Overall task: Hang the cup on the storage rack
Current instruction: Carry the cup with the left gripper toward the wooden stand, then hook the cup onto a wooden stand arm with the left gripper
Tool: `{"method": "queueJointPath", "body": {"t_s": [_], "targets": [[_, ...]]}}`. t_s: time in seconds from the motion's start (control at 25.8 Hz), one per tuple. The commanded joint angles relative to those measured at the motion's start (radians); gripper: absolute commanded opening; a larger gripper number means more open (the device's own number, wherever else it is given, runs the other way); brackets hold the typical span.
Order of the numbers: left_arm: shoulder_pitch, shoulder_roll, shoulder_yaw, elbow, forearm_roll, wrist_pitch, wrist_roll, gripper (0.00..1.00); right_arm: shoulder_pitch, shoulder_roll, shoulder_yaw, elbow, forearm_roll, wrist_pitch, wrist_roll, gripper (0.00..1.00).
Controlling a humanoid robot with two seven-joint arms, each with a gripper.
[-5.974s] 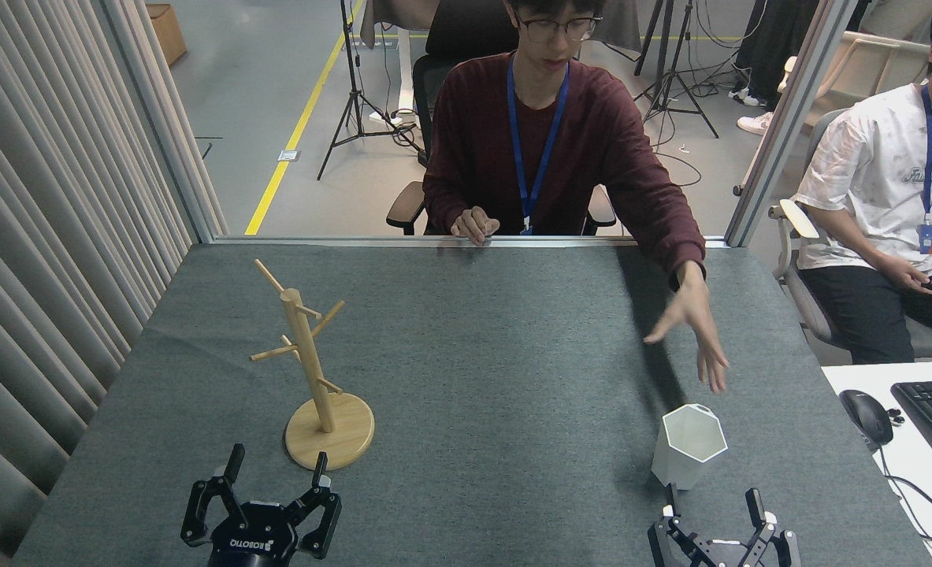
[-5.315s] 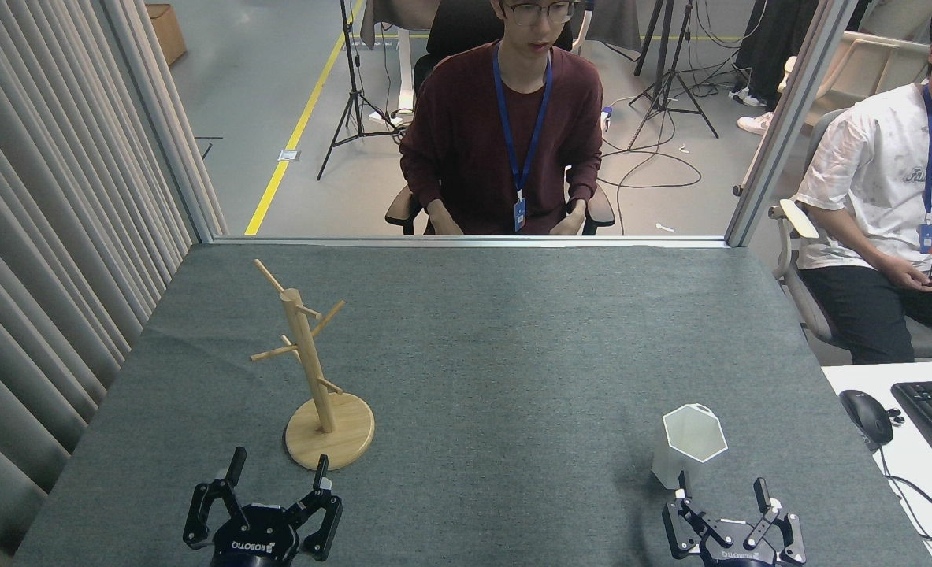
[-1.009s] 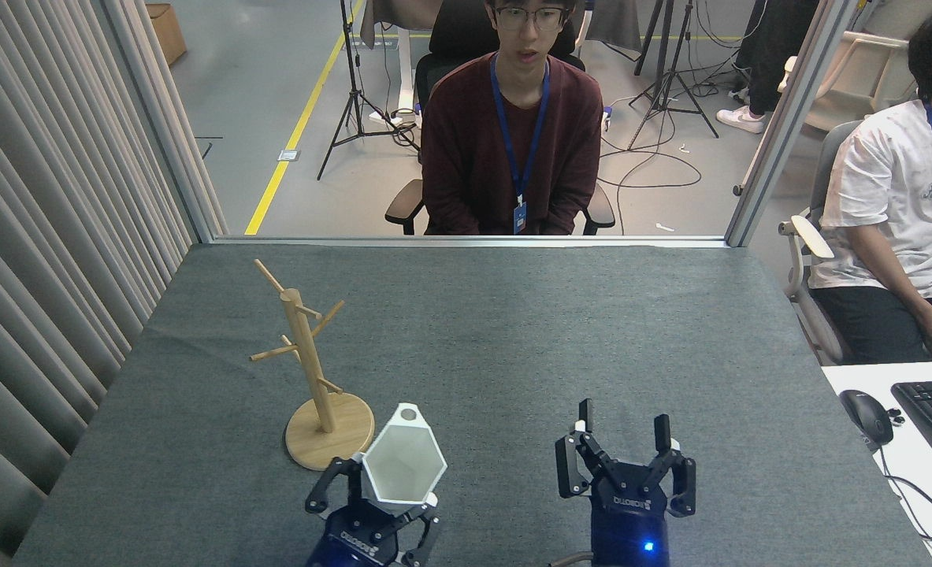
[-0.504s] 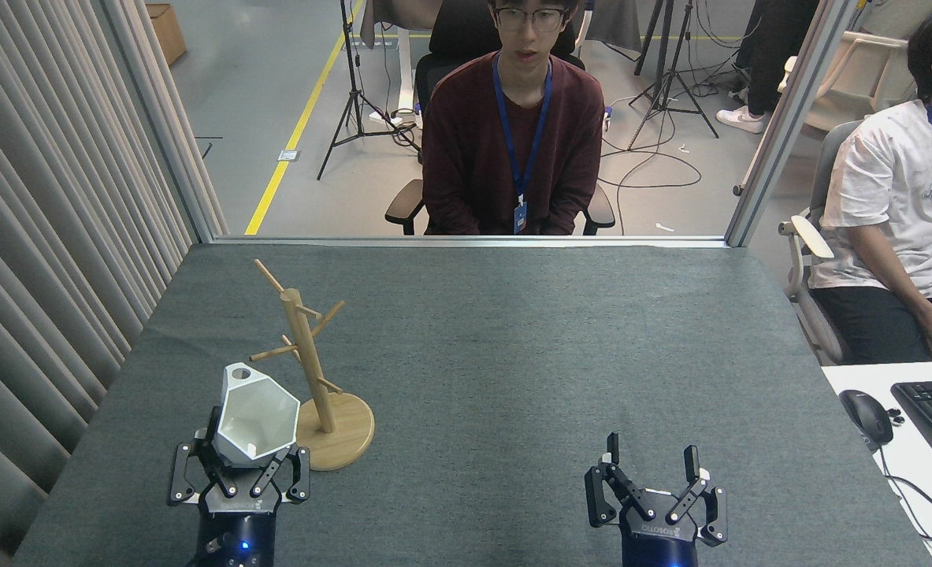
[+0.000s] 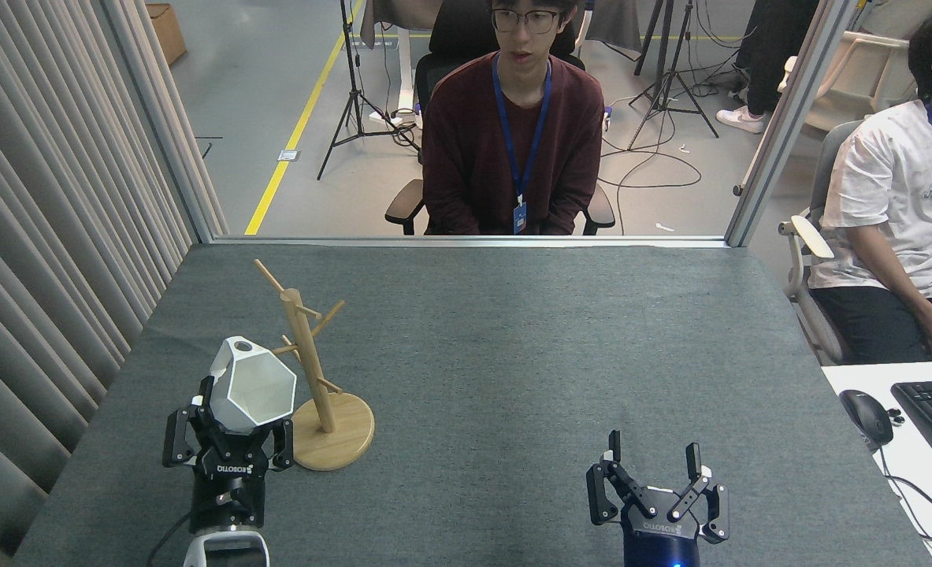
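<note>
Two grippers sit nearest: the right gripper point(image 5: 655, 472) spread and empty, the left gripper point(image 5: 229, 425) clenched on the cup point(image 5: 251, 386), raised just left of the storage rack point(image 5: 312, 370). Carrying is underway; next, thread the tab hole point(image 5: 241, 345) onto a peg.

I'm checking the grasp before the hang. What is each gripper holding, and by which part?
The left gripper holds the cup by its lower body, hexagonal rim tilted toward the camera, beside the storage rack. The right gripper is open and holds nothing.
</note>
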State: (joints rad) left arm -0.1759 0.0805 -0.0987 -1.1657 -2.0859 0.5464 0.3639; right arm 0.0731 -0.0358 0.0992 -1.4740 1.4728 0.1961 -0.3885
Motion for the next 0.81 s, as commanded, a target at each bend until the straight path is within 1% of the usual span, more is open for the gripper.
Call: {"method": "queueJointPath", "body": {"t_s": [0.0, 0.19, 0.47, 0.62, 0.78], "targets": [[-0.019, 0.019, -0.001, 0.024, -0.008, 0.004, 0.0, 0.32, -0.004, -0.001, -0.001, 0.004, 0.0, -0.004, -0.007, 0.98], [-0.022, 0.021, -0.003, 0.058, -0.045, 0.004, 0.003, 0.34, -0.006, -0.001, -0.001, 0.004, 0.0, -0.006, -0.007, 0.98], [-0.022, 0.018, -0.012, 0.064, -0.052, 0.001, 0.015, 0.35, -0.007, -0.001, -0.003, 0.006, 0.0, -0.006, -0.007, 0.98], [-0.022, 0.021, -0.023, 0.083, -0.052, -0.005, 0.041, 0.53, -0.012, -0.001, -0.001, 0.006, 0.0, -0.004, -0.007, 0.98], [-0.022, 0.019, -0.03, 0.089, -0.052, -0.005, 0.056, 0.53, -0.013, -0.001, -0.003, 0.008, 0.0, -0.004, -0.007, 0.98]]}}
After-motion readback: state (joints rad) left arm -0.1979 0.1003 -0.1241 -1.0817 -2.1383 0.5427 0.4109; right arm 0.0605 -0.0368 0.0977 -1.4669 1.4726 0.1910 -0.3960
